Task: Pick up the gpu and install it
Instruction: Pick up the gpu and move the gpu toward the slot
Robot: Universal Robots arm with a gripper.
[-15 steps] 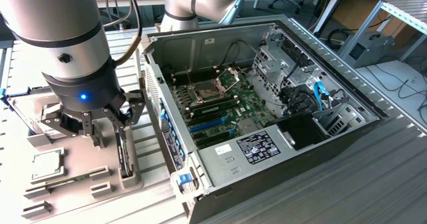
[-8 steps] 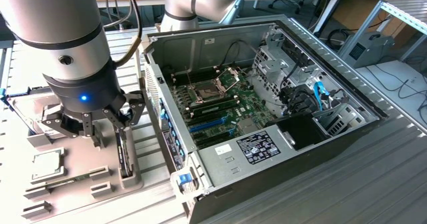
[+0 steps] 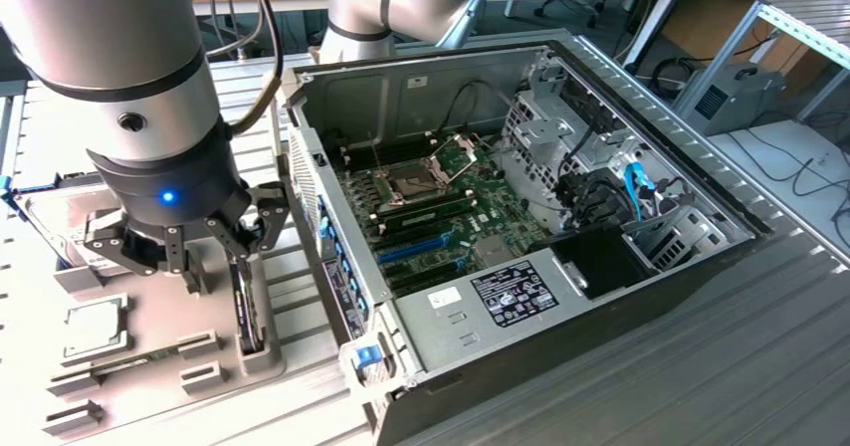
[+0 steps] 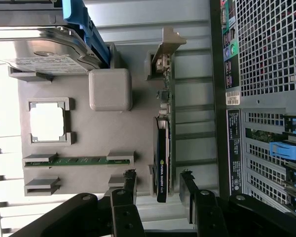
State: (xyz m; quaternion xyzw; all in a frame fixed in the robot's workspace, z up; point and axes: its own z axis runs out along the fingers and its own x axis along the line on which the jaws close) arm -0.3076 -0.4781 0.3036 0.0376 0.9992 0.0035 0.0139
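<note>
Over the parts tray (image 4: 113,133) on the desk (image 3: 691,386), at the exterior view's left of the open computer case (image 3: 398,98), the claw (image 3: 213,252) hangs with its fingers spread wide and nothing held between them. In the wrist view the two fingertips (image 4: 130,180) stand either side of the nearest end of the gpu (image 4: 162,148) without touching it. The card stands on its long edge in a slot of the grey tray, with its silver bracket at the end away from the claw. The step in hand looks like the grasp itself. To do it well, I judge the claw should be centred on the thin board so both fingers meet its flat faces together, should descend straight rather than at a slant, and should close on the dark cooler body rather than the bare green edge. A lopsided bite could tip the card in its slot. Farther across the same tray lie a memory stick (image 4: 79,160), a processor chip (image 4: 48,122) and a hard drive (image 4: 44,54), all well apart from the fingers.
</note>
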